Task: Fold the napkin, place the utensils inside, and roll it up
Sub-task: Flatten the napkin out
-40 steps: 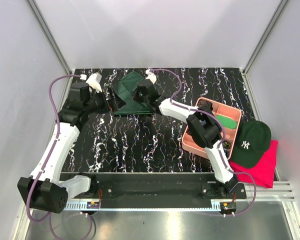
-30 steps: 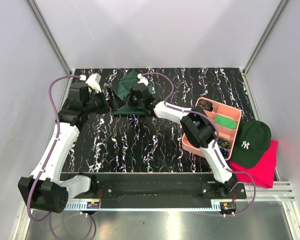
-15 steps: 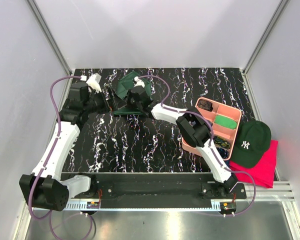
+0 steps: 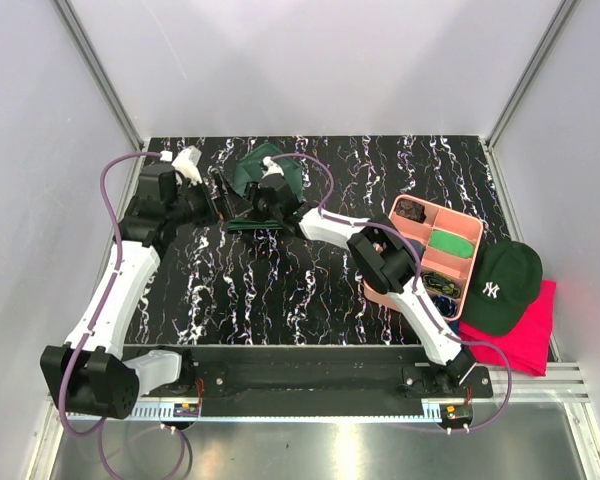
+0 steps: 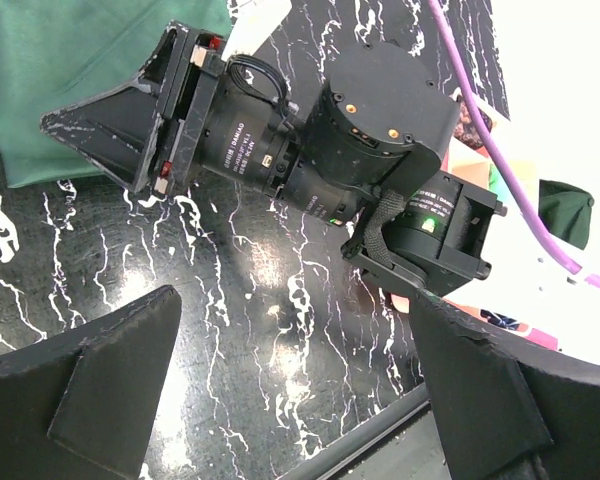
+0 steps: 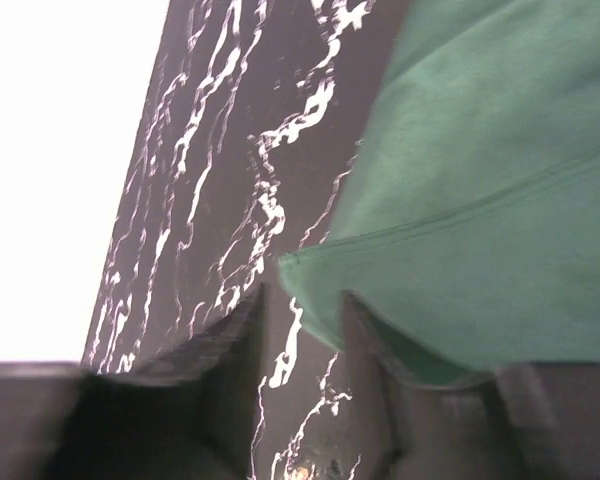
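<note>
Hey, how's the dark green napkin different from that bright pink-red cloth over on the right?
The dark forest-green fabric napkin is deep green; the bright pink-red cloth is vivid red. The napkin lies at the far middle of the black marbled table; the pink-red cloth lies at the near right. A dark green baseball cap sits on the pink-red cloth, none on the napkin. Both are soft fabric.

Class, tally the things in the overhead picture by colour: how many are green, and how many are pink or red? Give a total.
Green: 3 (napkin, swatch, cap)
Pink or red: 2 (tray, cloth)
Total: 5
</note>
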Robot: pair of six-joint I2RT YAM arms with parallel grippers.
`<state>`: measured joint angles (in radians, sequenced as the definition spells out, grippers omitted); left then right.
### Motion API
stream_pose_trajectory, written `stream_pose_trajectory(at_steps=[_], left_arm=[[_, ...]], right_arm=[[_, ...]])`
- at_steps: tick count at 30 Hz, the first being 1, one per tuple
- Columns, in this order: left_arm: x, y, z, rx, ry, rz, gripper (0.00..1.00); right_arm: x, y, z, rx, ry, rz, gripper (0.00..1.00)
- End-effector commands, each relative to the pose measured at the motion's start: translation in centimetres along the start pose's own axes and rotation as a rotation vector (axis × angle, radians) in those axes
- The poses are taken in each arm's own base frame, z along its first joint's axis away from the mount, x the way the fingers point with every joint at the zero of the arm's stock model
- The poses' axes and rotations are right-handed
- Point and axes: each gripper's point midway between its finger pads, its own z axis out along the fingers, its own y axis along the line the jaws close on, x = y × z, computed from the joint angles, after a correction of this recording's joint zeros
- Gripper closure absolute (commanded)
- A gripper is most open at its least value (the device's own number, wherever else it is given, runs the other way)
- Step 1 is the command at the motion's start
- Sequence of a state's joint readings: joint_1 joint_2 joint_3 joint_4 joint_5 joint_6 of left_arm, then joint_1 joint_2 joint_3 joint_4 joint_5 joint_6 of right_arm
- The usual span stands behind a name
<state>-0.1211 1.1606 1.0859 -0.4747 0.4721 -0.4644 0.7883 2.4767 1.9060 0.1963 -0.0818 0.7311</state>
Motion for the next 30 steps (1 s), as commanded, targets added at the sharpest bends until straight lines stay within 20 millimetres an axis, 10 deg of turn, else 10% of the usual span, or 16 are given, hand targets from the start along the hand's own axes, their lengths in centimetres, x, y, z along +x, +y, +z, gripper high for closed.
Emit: stream_pose_trajectory(at_steps=[1,5,11,19,30], left_arm=[[-0.9,0.1,0.3,0.022,-0.027,0.010,0.01],[-1.0,1.0,0.5,0.002,-0.029,-0.005,0.01],[-1.2,2.2,0.7,-0.027,-0.032,-0.015,0.01],[-1.0,2.9,1.1,-0.023,-0.027,-0.032,0.01],[-0.6,3.5,1.7,-0.020,-0.004,-0.051,0.01]], right_arm=[[-2.1,4.7,-0.6,-0.137,-0.029,-0.068,0.48],[-5.2,6.6,-3.2,-0.157,-0.080,-0.123,0.44],[-8.7,2.6,-8.8,-0.071,-0.111,-0.091,0.43],[-6.5,-8.0,-13.5,0.110,0.005,0.107,0.42],[-2.6,-10.9,-11.9,0.068,0.143,0.274,0.48]])
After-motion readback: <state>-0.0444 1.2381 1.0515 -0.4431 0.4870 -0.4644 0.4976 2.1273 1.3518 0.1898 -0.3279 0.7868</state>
